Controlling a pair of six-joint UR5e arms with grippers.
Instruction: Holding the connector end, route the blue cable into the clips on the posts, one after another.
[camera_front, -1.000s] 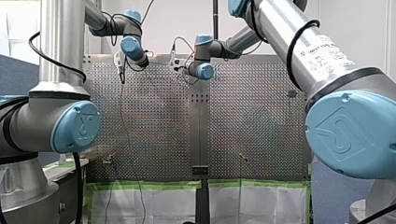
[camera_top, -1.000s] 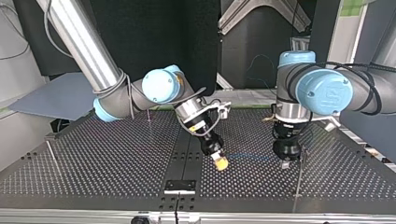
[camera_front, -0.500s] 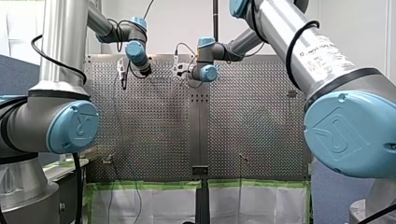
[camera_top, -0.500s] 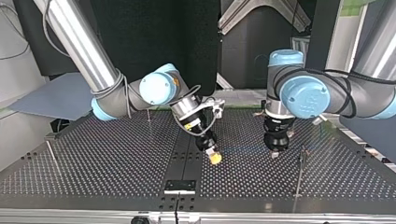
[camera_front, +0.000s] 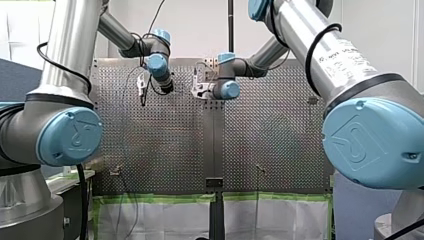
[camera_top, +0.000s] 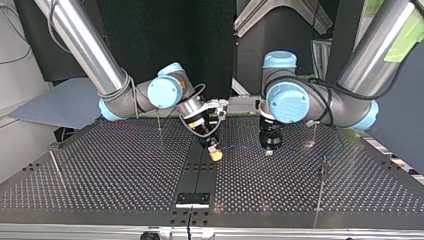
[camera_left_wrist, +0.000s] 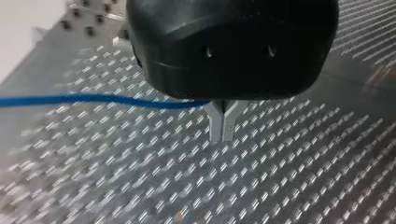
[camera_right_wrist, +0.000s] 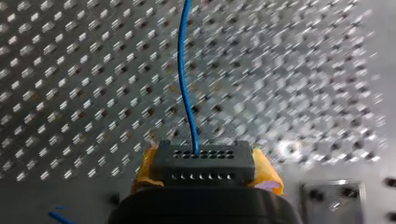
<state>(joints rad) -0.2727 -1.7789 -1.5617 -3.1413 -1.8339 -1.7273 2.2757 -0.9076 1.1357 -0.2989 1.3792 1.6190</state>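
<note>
Held blue cable (camera_top: 242, 148) stretched between both pincers, above the desk's (camera_top: 125, 175) far middle.
Clamped connector (camera_right_wrist: 205, 157) in right pincer (camera_right_wrist: 205, 165). Pressed left pincer (camera_left_wrist: 222, 123) together on the cable. Likely needed even tension while lowering into the far post at top view's left.

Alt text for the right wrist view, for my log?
My right gripper, with yellow pads, is shut on a dark rectangular connector block with rows of small holes. A thin blue cable runs from the block ahead over the perforated metal table.
</note>
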